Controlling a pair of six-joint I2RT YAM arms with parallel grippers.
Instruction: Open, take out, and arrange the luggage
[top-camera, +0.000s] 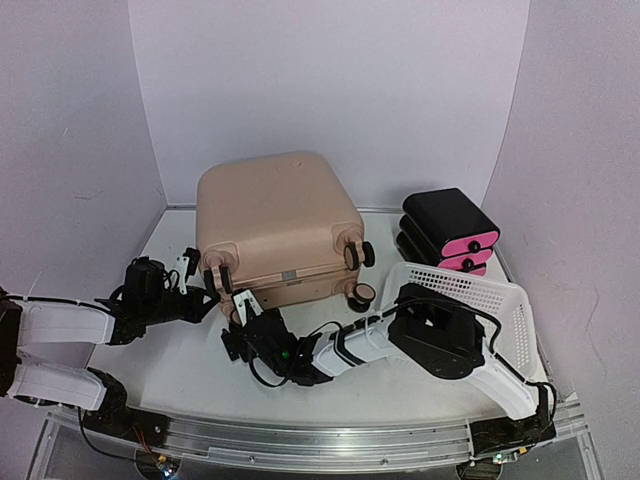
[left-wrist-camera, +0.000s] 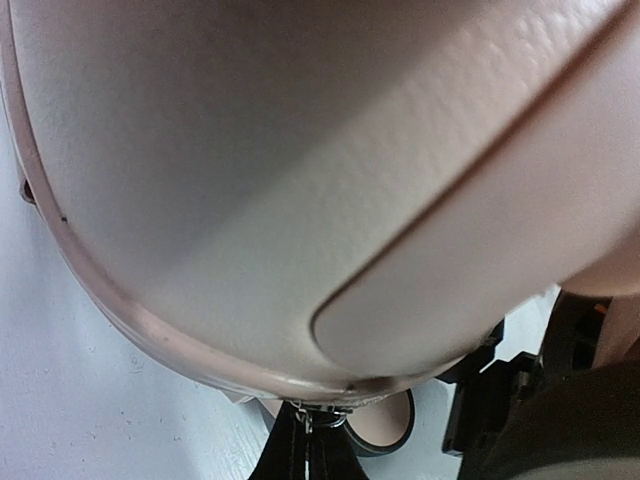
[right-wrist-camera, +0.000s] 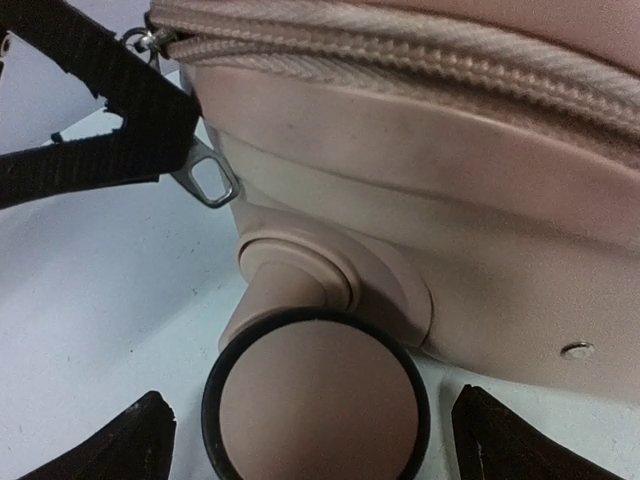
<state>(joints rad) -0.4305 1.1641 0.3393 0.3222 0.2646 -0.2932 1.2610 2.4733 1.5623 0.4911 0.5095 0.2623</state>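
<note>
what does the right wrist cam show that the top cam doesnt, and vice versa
Only right wrist: the zipper and its metal pull, pinched by the left gripper. Only top: the black-and-pink drawer box and the white basket. Both: the pink luggage and the wheel that the open right gripper straddles.

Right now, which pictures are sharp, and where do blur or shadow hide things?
Top external: evenly lit, sharp, soft shadow under the luggage. Left wrist: the shell fills the frame, too close, blurred, darker at upper left. Right wrist: zipper crisp, near wheel slightly soft.
</note>
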